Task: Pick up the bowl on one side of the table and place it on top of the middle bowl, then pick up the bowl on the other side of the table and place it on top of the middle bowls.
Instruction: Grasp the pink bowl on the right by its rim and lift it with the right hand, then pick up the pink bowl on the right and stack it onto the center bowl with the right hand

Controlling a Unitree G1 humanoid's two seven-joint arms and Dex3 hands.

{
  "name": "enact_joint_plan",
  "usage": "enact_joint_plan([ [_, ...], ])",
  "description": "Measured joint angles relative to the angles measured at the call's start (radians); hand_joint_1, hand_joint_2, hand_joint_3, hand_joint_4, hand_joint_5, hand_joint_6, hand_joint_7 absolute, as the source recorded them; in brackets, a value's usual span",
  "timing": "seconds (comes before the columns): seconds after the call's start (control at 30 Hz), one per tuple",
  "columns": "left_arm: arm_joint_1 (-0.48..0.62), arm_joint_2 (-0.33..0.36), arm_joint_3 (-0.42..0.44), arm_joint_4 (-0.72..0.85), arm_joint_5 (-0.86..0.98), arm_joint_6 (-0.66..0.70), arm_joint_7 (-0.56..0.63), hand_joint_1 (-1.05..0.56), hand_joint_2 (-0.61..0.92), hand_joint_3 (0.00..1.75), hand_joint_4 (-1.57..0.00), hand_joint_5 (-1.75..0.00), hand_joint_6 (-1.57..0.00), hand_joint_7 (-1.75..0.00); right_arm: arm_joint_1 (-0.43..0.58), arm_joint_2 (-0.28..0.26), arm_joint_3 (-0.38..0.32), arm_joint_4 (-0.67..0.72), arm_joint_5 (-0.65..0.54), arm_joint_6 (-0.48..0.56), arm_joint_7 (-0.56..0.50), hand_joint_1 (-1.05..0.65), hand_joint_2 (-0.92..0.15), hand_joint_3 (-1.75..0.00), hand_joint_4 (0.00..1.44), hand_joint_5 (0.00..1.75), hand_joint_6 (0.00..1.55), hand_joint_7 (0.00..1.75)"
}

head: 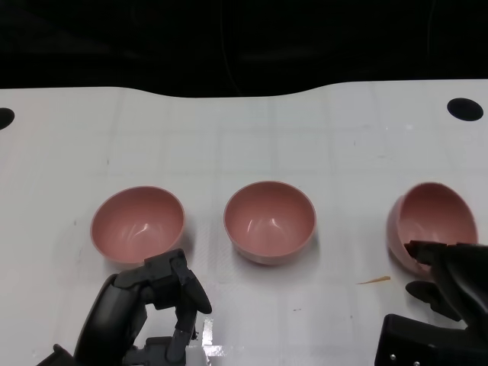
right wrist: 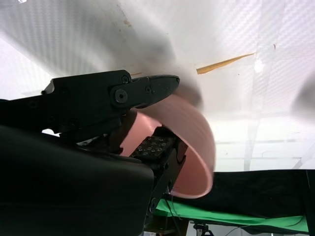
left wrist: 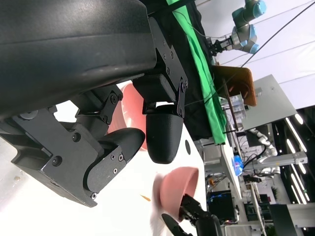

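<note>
Three pink bowls are on the white table. The left bowl (head: pixel 139 221) and the middle bowl (head: pixel 270 221) sit upright. The right bowl (head: pixel 431 225) is tilted away from the middle, and my right hand (head: pixel 450 286) is closing on its near rim. In the right wrist view one finger (right wrist: pixel 147 91) lies over the outside of the right bowl (right wrist: pixel 189 147) and another (right wrist: pixel 160 152) sits inside it. My left hand (head: pixel 160 297) hovers just in front of the left bowl with its fingers closed, holding nothing. The left wrist view shows that hand's fingers (left wrist: pixel 165 135) and the tilted right bowl (left wrist: pixel 177 189).
A small orange sliver (head: pixel 374 280) lies on the table between the middle and right bowls. Black round holes mark the table's far right (head: pixel 464 109) and far left edges. A black backdrop lies beyond the table's far edge. A strip of tape (head: pixel 206 335) sits near my left hand.
</note>
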Motion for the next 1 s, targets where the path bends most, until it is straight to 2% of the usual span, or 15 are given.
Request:
enact_joint_plan([
  [0.03, 0.000, 0.000, 0.000, 0.000, 0.000, 0.000, 0.000, -0.14, 0.42, 1.37, -0.84, -1.75, -0.76, -1.51, 0.000, -0.002, 0.000, 0.001, 0.003, -0.006, -0.004, -0.30, -0.92, -0.07, 1.00, 0.64, 0.99, 0.04],
  [0.1, 0.001, 0.000, 0.000, -0.001, 0.000, 0.000, 0.000, -0.14, 0.42, 1.37, -0.84, -1.75, -0.75, -1.51, 0.000, -0.004, -0.001, 0.002, 0.011, -0.016, -0.019, -0.26, -0.92, -0.09, 0.87, 1.09, 1.04, 0.03],
  [0.23, 0.006, 0.000, 0.000, -0.005, 0.002, 0.000, 0.000, -0.14, 0.42, 1.36, -0.85, -1.75, -0.76, -1.52, -0.004, -0.006, -0.006, 0.002, 0.037, -0.040, -0.054, -0.21, -0.92, -0.12, 0.83, 1.24, 1.16, 0.07],
  [0.33, 0.008, 0.000, 0.000, -0.007, 0.004, 0.000, 0.000, -0.14, 0.42, 1.37, -0.85, -1.75, -0.76, -1.52, -0.005, -0.006, -0.009, 0.015, 0.057, -0.075, -0.108, -0.16, -0.90, -0.29, 0.87, 1.42, 1.28, 0.15],
  [0.37, 0.009, 0.000, 0.000, -0.007, 0.004, 0.000, 0.000, -0.14, 0.42, 1.36, -0.85, -1.75, -0.76, -1.52, -0.006, -0.006, -0.009, 0.019, 0.066, -0.086, -0.123, -0.15, -0.82, -0.48, 0.85, 1.55, 1.27, 0.28],
  [0.4, 0.009, 0.000, 0.000, -0.007, 0.004, 0.000, 0.000, -0.14, 0.42, 1.36, -0.85, -1.75, -0.76, -1.52, -0.006, -0.006, -0.009, 0.025, 0.071, -0.099, -0.138, -0.15, -0.72, -0.67, 0.86, 1.65, 1.14, 0.60],
  [0.43, 0.009, 0.000, 0.000, -0.007, 0.004, 0.000, 0.000, -0.14, 0.42, 1.36, -0.85, -1.75, -0.76, -1.52, -0.006, -0.006, -0.009, 0.033, 0.072, -0.111, -0.153, -0.14, -0.64, -0.82, 0.89, 1.71, 0.97, 1.06],
  [0.47, 0.009, 0.000, 0.001, -0.007, 0.004, 0.000, 0.000, -0.14, 0.42, 1.36, -0.85, -1.75, -0.76, -1.52, -0.005, -0.006, -0.009, 0.041, 0.074, -0.124, -0.172, -0.14, -0.61, -0.87, 0.90, 1.73, 0.90, 1.23],
  [0.53, 0.008, 0.000, 0.001, -0.007, 0.004, 0.000, 0.000, -0.14, 0.42, 1.36, -0.86, -1.75, -0.76, -1.53, -0.005, -0.006, -0.009, 0.052, 0.076, -0.152, -0.217, -0.14, -0.57, -0.95, 0.91, 1.74, 0.82, 1.47],
  [0.63, 0.008, 0.000, 0.001, -0.007, 0.004, 0.000, 0.000, -0.15, 0.44, 1.31, -0.87, -1.75, -0.77, -1.53, -0.005, -0.006, -0.009, 0.064, 0.076, -0.180, -0.262, -0.13, -0.51, -1.04, 0.93, 1.75, 0.77, 1.61],
  [0.77, 0.008, 0.001, 0.001, -0.007, 0.005, -0.001, 0.000, -0.16, 0.47, 1.25, -0.88, -1.75, -0.76, -1.54, -0.005, -0.006, -0.009, 0.070, 0.069, -0.200, -0.310, -0.14, -0.46, -1.14, 0.93, 1.75, 0.76, 1.61],
  [0.9, 0.008, 0.000, 0.001, -0.007, 0.006, -0.001, 0.000, -0.14, 0.41, 1.35, -0.88, -1.75, -0.77, -1.54, -0.005, -0.008, -0.005, 0.070, 0.063, -0.218, -0.349, -0.13, -0.41, -1.16, 0.94, 1.75, 0.78, 1.56],
  [1.0, 0.008, 0.000, 0.001, -0.007, 0.006, -0.001, 0.000, -0.14, 0.40, 1.36, -0.87, -1.75, -0.78, -1.54, -0.005, -0.011, -0.004, 0.070, 0.051, -0.226, -0.364, -0.14, -0.40, -1.17, 0.94, 1.75, 0.76, 1.62],
])
